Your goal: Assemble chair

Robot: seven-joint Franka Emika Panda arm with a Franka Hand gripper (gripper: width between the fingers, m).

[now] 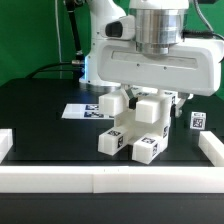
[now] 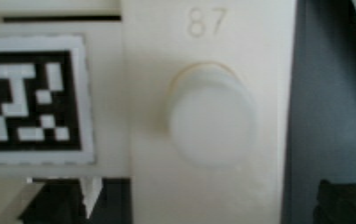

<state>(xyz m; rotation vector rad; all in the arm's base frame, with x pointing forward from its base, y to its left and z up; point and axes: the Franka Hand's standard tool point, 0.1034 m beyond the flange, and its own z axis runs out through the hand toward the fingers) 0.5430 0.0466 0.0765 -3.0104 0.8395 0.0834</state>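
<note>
The low white border rail (image 1: 110,180) lies nearest, tagged chair pieces (image 1: 148,115) clustered just behind it under the gripper (image 1: 150,97), whose jaws are open.

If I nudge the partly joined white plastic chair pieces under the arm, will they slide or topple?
The partly joined white plastic chair pieces look rigid and probably light. They stand stacked on small blocky feet, so a high push would likely tip them; a low one should slide them across the smooth black table.
</note>
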